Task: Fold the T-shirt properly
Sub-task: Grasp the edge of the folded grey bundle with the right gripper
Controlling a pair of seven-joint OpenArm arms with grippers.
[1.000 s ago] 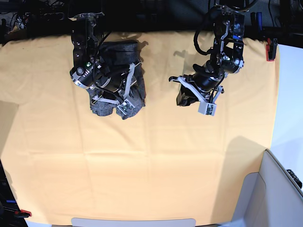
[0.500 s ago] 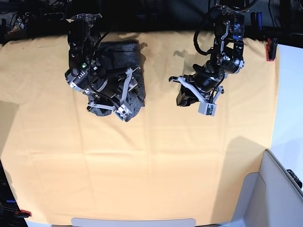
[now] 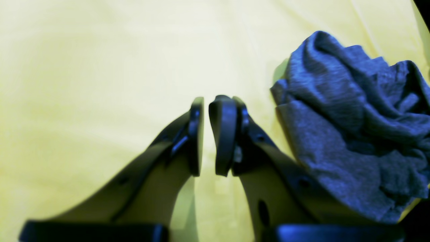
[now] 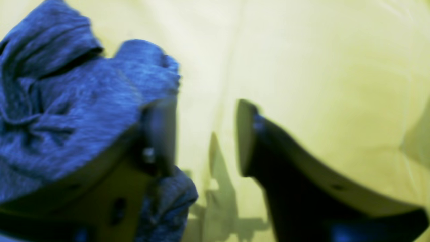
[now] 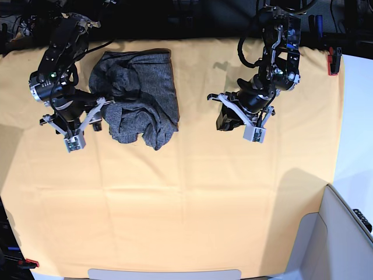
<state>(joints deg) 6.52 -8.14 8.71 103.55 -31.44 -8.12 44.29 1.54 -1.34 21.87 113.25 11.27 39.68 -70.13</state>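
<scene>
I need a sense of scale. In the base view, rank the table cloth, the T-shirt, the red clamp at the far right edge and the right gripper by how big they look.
1. table cloth
2. T-shirt
3. right gripper
4. red clamp

The gripper sits above the cloth, nearer the camera, so it may look larger than it is.

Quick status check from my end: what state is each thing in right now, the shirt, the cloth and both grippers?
T-shirt: bunched in a rumpled heap on the table cloth, not folded flat, held by neither gripper.
Table cloth: spread over the table, lightly creased.
Left gripper: nearly closed, a narrow gap between the jaws, nothing in it, beside the shirt.
Right gripper: jaws apart, empty, right at the shirt's edge.
</scene>
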